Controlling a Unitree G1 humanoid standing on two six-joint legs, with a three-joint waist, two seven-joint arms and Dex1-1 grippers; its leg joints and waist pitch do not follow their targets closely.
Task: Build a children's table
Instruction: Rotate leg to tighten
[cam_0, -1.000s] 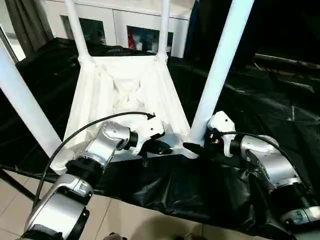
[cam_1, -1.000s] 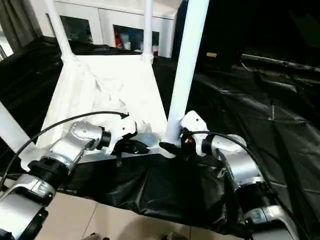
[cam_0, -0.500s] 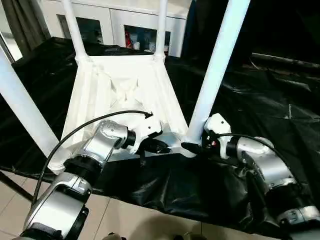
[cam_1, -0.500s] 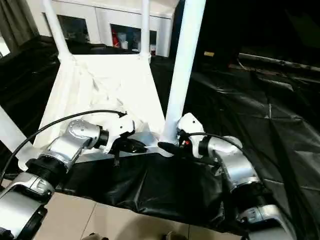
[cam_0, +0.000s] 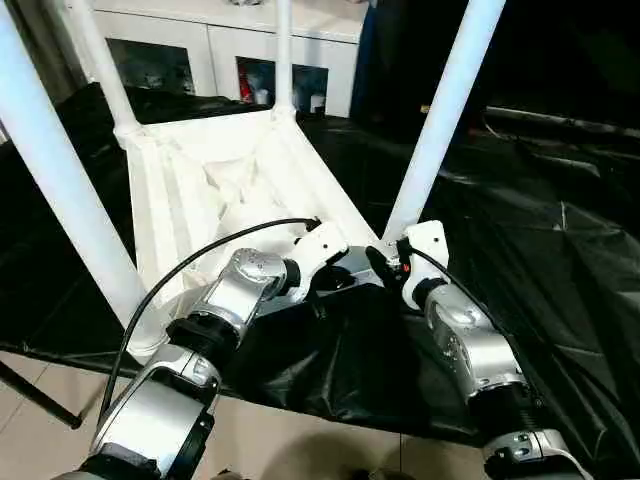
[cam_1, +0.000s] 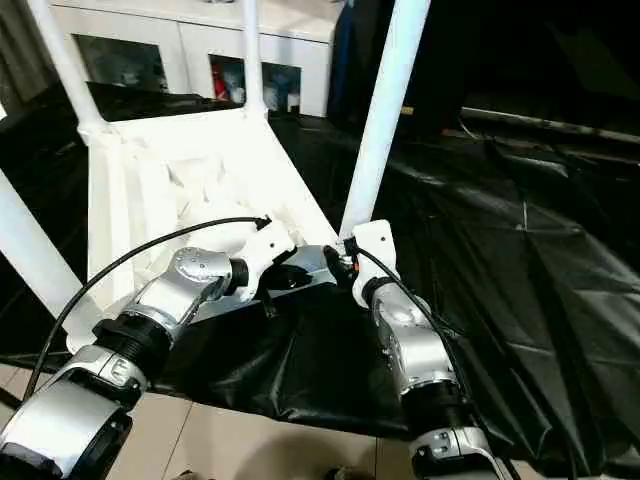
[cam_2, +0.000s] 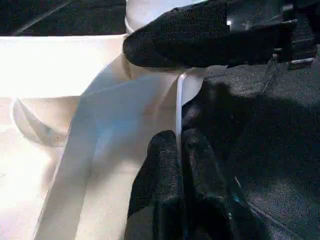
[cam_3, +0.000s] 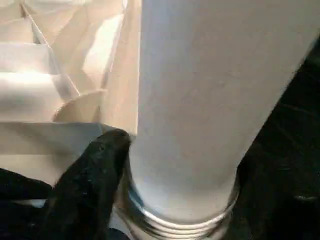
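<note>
The children's table lies upside down, its ribbed white top (cam_0: 200, 190) on the black sheet. Its legs stand upright: near right leg (cam_0: 440, 120), near left leg (cam_0: 60, 170) and two far legs (cam_0: 283, 50). My left gripper (cam_0: 335, 283) is shut on the thin front rim (cam_2: 178, 100) of the top, with both fingers (cam_2: 165, 170) pinching it. My right gripper (cam_0: 385, 265) sits at the foot of the near right leg (cam_3: 200, 100). One black finger (cam_3: 90, 170) presses against it, just above a threaded collar (cam_3: 175, 220); the other finger is hidden behind the leg.
A black sheet (cam_0: 520, 220) covers the work surface and hangs over its front edge. Tiled floor (cam_0: 280, 440) lies below. A white cabinet (cam_0: 230, 60) stands at the back. A black cable (cam_0: 200, 255) loops over my left forearm.
The camera has shifted. My right forearm has swung in from the right and now points almost straight at the leg's foot. My left gripper keeps its pinch on the rim.
</note>
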